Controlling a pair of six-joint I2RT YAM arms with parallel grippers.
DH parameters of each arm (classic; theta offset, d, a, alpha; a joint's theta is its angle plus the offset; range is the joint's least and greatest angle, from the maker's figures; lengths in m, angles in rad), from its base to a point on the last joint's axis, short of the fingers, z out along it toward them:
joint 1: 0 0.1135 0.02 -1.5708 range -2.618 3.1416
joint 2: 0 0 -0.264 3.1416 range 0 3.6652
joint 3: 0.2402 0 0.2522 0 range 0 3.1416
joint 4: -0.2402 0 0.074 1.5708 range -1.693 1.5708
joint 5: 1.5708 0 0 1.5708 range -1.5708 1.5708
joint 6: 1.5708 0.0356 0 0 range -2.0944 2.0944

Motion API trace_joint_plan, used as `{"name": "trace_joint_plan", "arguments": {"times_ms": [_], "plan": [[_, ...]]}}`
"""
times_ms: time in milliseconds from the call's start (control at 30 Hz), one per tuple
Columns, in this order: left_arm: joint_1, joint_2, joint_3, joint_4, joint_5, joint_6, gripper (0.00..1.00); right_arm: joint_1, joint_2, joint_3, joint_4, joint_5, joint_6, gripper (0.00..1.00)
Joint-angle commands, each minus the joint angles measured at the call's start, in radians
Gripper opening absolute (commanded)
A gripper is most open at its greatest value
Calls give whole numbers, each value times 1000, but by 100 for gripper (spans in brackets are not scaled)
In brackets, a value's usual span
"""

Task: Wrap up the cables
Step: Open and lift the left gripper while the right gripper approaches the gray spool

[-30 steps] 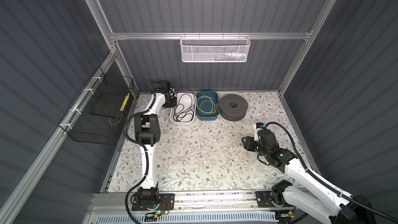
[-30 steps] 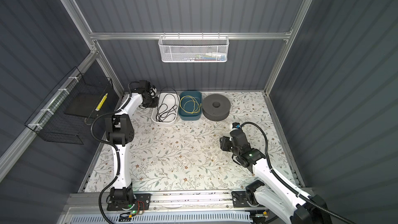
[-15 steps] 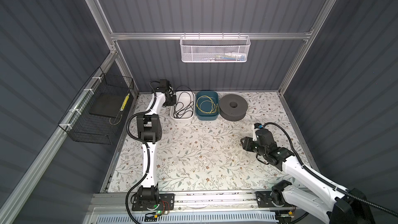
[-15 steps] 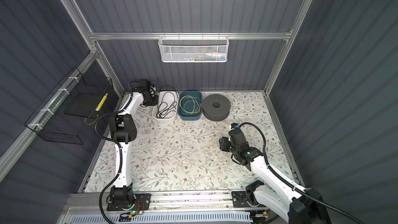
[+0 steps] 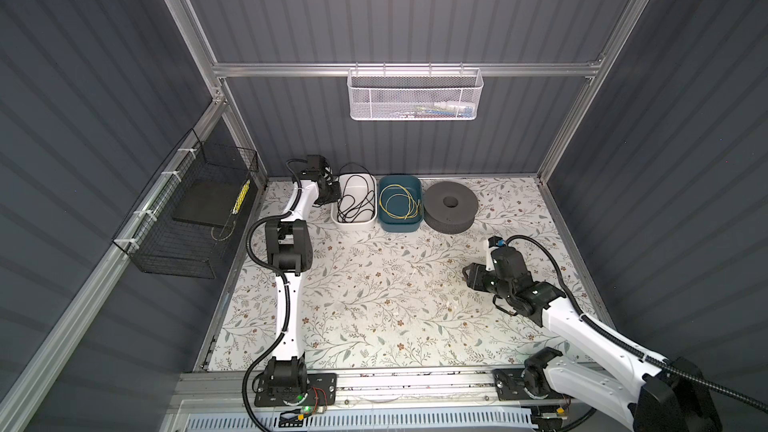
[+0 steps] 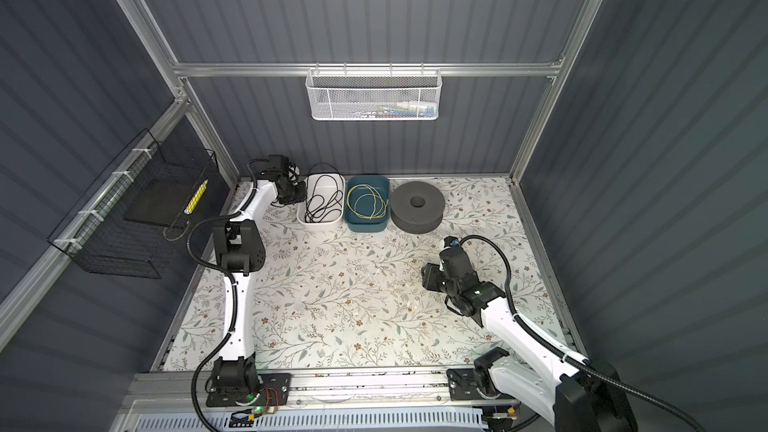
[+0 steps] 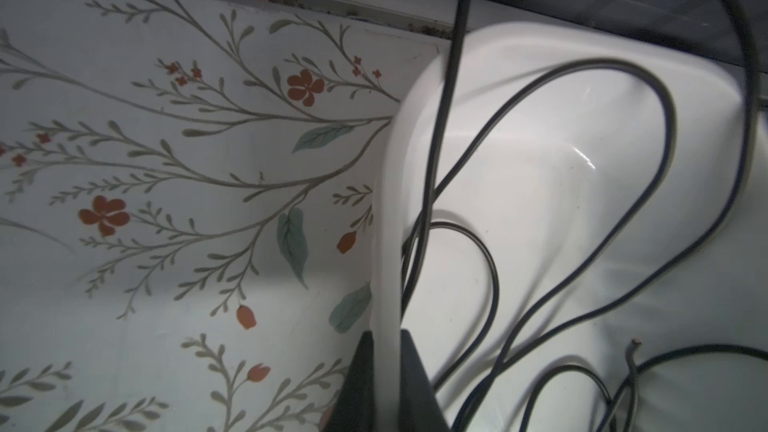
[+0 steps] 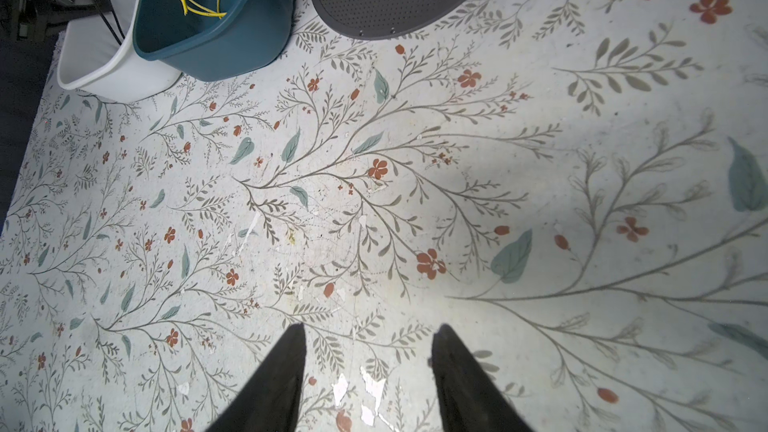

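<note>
- Since a second ago the near end of the white bin (image 5: 354, 223) has drawn back toward the far wall, so it now lines up with the blue bin (image 5: 401, 227) on its right; the right arm has only edged a little to the left
- The left end effector (image 7: 386, 351) is at the far left corner of the worktop (image 5: 374, 305), clenched on the bin's left wall: in the left wrist view one finger is outside, one inside, and no gap shows between them and the plastic
- The right end effector (image 8: 370, 328) hangs released and empty over bare worktop on the near right, well apart from both bins
- The cables (image 7: 454, 35) lie as one thin black cord in loose, crossing loops inside the white bin, with one loop standing above its far rim; a bare cut end shows in the left wrist view. Nothing is wrapped yet
- Risk: a strand runs just beside the inner finger, so a fresh squeeze could trap cord and wall together, and a pull would then drag the bin along
- Risk: the bin is light and held by one wall only; lifting or tugging may tip it and spill the loops, or knock it against the blue bin with its yellow wire (image 5: 399, 201)
- Risk: the loops cross one another, so drawing one strand out may knot the rest, and the raised loop could snag on the rim
</note>
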State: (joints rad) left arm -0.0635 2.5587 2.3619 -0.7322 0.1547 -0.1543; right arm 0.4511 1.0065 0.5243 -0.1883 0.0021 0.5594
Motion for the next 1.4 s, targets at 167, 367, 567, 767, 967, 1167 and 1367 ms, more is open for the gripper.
{"name": "trace_joint_plan", "arguments": {"times_ms": [167,367,567,767,967,1167,1367], "plan": [[5,-26,-11,-12,82,103,46,-2,-8,31,-19,-15,-3,53],[7,-156,-67,20,48,95,75,-2,-17,85,-73,-6,-10,55],[11,-323,-95,24,-17,81,99,-6,-69,158,-160,-1,-29,59],[11,-677,-452,194,75,-31,99,-16,-119,194,-167,31,-5,79],[7,-1220,-1209,550,162,-253,100,-37,-79,225,-44,50,25,88],[6,-1609,-1686,627,118,-437,100,-204,172,260,168,-203,223,76],[6,-1902,-1887,641,34,-565,99,-318,391,267,439,-362,355,77]]}}
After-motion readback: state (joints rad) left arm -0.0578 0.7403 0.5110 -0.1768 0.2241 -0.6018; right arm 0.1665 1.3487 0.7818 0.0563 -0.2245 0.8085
